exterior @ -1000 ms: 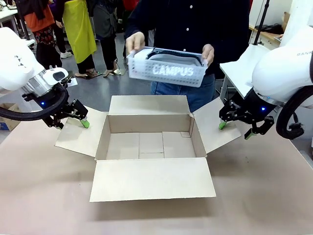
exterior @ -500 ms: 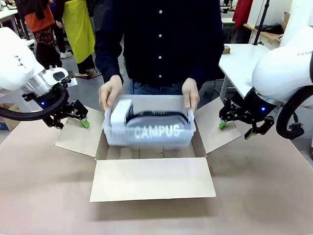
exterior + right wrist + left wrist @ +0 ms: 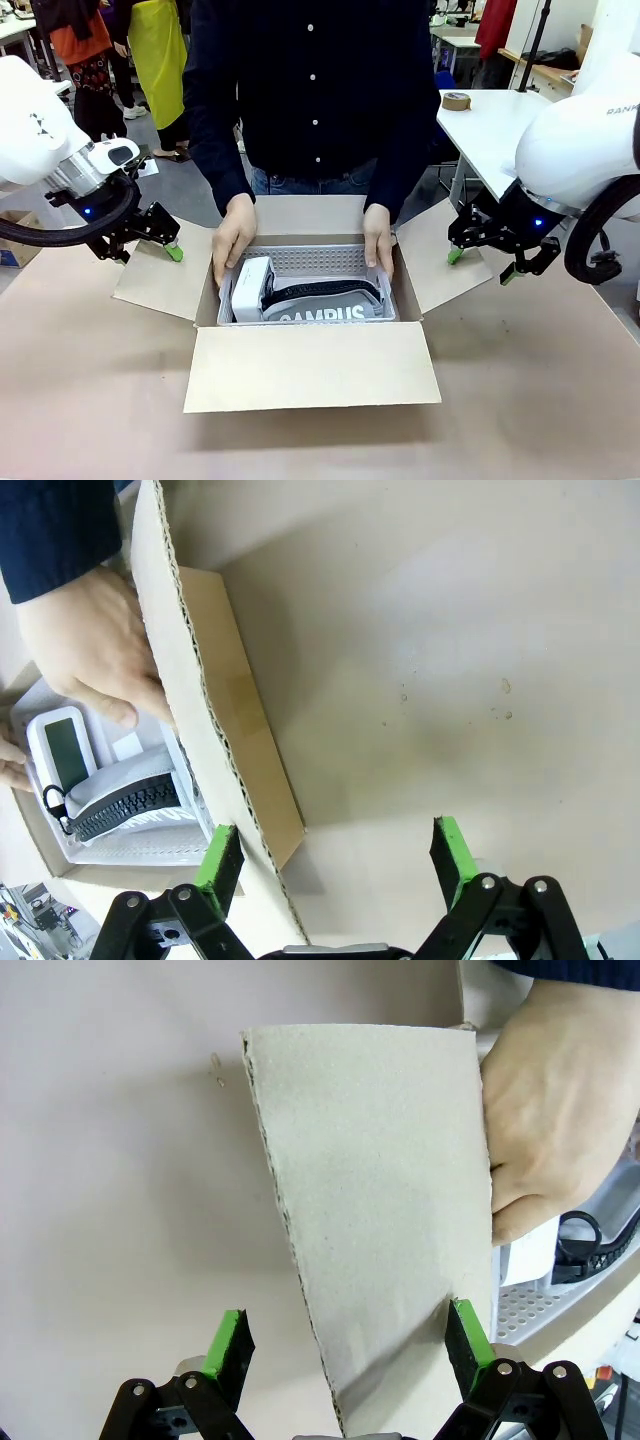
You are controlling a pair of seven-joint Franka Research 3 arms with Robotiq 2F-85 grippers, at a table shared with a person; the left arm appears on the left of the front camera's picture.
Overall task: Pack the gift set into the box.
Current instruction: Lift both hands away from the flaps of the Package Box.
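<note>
Inside box (image 3: 310, 365), centre: gift set (image 3: 320, 262) seated, person's hands (image 3: 233, 237) gripping both ends. Left gripper (image 3: 143, 246) at 9 o'clock, right gripper (image 3: 481, 266) at 3 o'clock, both spread wide and empty, at side flaps (image 3: 160, 280). Risk: folding flaps now would pinch those hands; set could jam tilted

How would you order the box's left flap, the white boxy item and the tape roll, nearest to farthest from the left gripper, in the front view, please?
1. Left flap, by the left gripper.
2. White boxy item, left end of the tray.
3. Tape roll, far-right table.
</note>
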